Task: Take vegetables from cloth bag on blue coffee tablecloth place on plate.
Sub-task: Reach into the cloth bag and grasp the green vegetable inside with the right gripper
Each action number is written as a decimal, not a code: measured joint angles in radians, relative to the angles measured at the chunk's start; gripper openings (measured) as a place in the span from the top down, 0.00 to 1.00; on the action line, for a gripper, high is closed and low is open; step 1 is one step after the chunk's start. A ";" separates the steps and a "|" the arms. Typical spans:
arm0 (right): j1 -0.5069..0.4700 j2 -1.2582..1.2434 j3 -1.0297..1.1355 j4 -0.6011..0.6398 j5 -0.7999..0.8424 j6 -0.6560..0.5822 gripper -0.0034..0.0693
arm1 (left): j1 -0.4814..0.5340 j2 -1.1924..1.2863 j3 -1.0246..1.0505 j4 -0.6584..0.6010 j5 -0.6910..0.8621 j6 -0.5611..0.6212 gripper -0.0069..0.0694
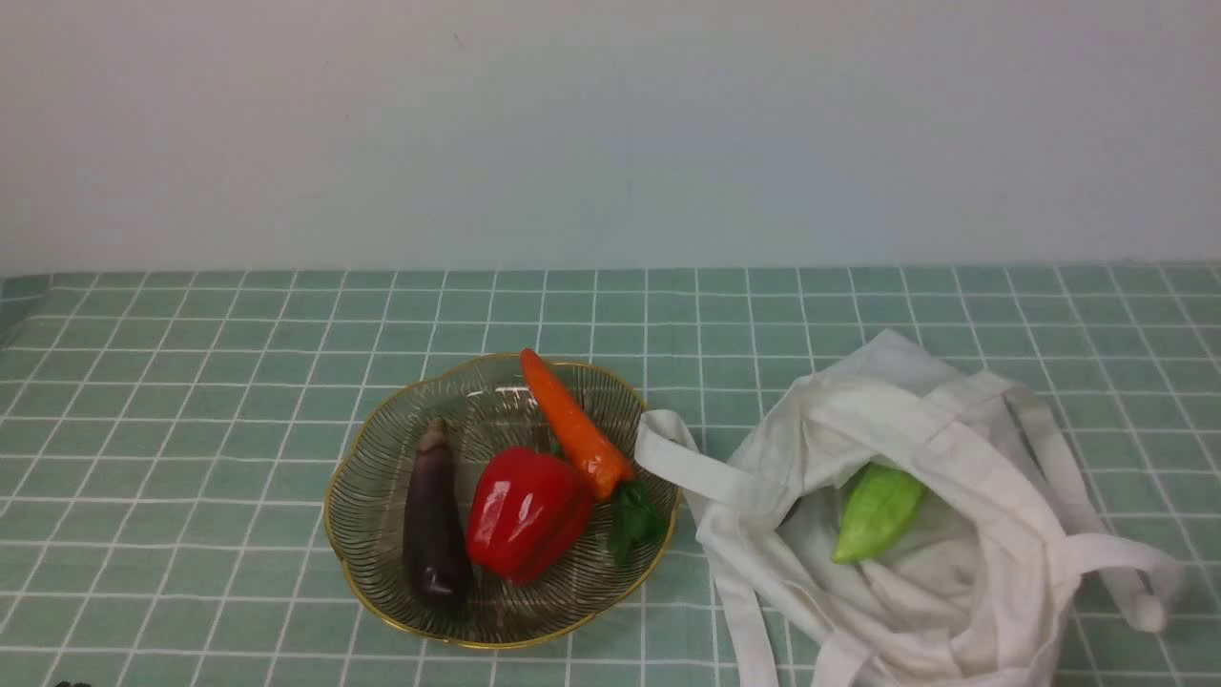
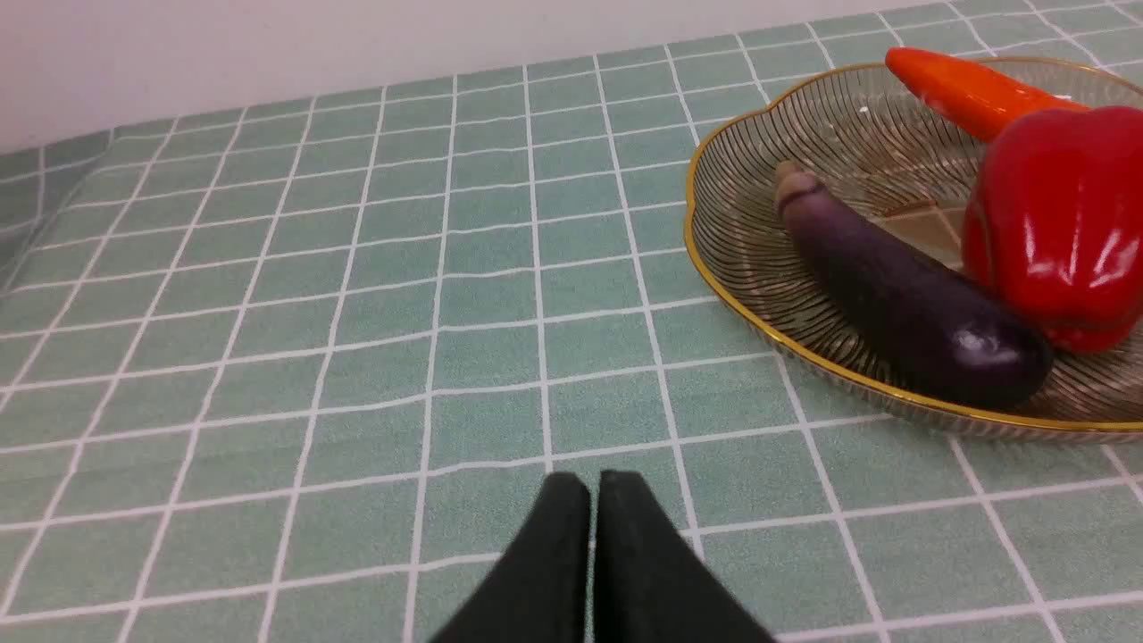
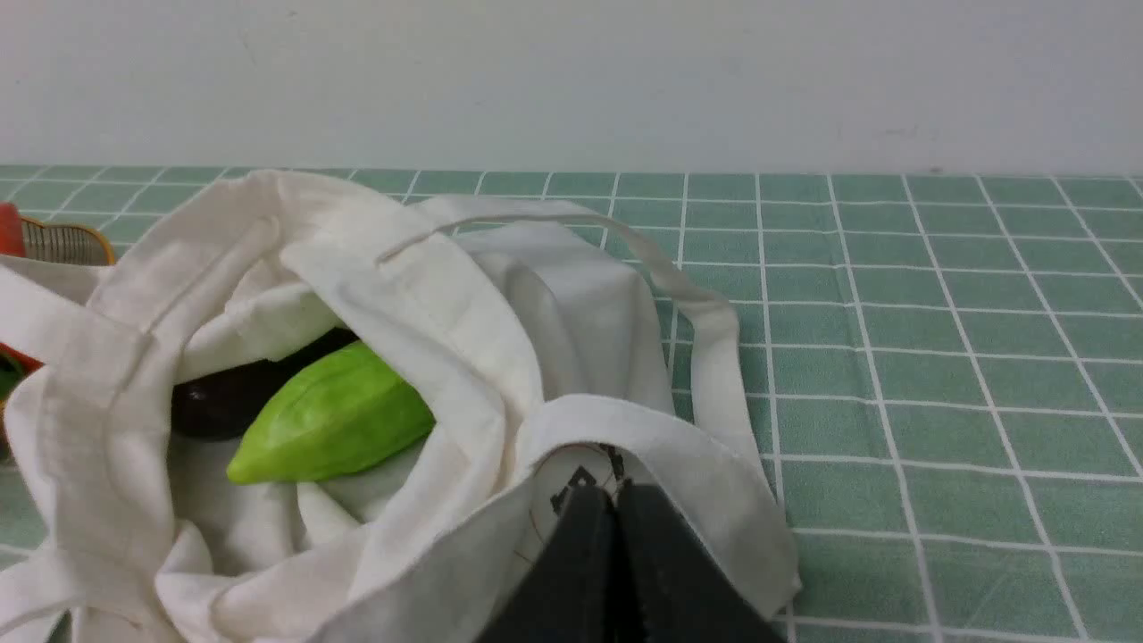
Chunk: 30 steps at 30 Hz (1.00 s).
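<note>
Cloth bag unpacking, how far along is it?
Done: eggplant, red pepper and carrot lie on the plate. In hand: nothing; left gripper and right gripper are shut and empty. Remaining: the green vegetable sits in the cloth bag, with something dark beside it.

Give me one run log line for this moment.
green vegetable: in cloth bag | plate: eggplant, red pepper, carrot | left gripper: shut, empty | right gripper: shut, empty
</note>
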 joint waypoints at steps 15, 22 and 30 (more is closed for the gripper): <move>0.000 0.000 0.000 0.000 -0.002 0.001 0.97 | 0.000 0.000 0.000 0.000 0.000 0.000 0.92; 0.007 0.000 0.012 0.311 -0.147 0.084 0.97 | 0.000 0.000 0.000 0.000 0.000 0.000 0.92; 0.010 0.000 0.012 0.882 -0.340 0.161 0.97 | 0.000 0.000 0.000 0.000 0.000 0.000 0.92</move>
